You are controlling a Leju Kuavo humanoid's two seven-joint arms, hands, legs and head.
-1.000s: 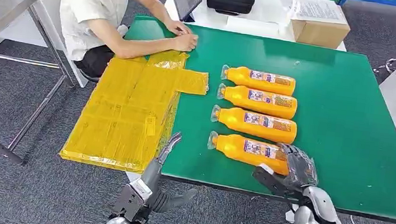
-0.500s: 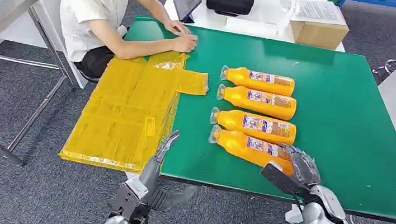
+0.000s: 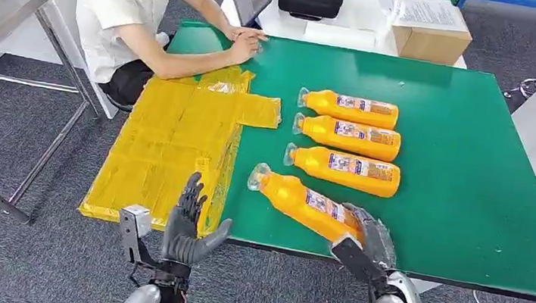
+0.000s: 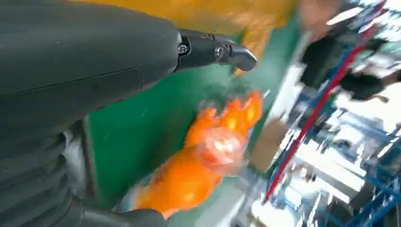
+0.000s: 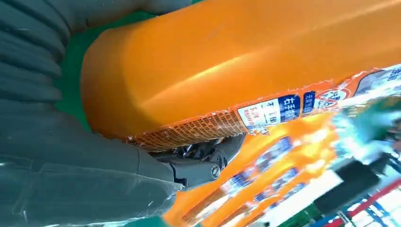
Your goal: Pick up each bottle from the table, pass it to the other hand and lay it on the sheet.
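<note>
Bottle [image 3: 305,204] number one lies angled over the green table's [image 3: 475,183] near edge, cap toward ten o'clock, its base gripped by your right hand [image 3: 365,239]. Your left hand [image 3: 188,226] waits with fingers spread and empty, at nine o'clock from it, over the near edge of the yellow sheet [image 3: 175,141]. Judge the bottle rigid, probably full and weighty, with a glossy wrap that may slip; take the bare midsection at handover. Right fingers are largely hidden beneath the body, and the left wrist view is blurred. Three bottles [image 3: 348,136] wait at twelve o'clock.

Left hand [image 4: 80,90] fingers [image 4: 217,49] spread, empty; blurred orange bottle [image 4: 198,165] over green table [image 4: 137,127].
</note>
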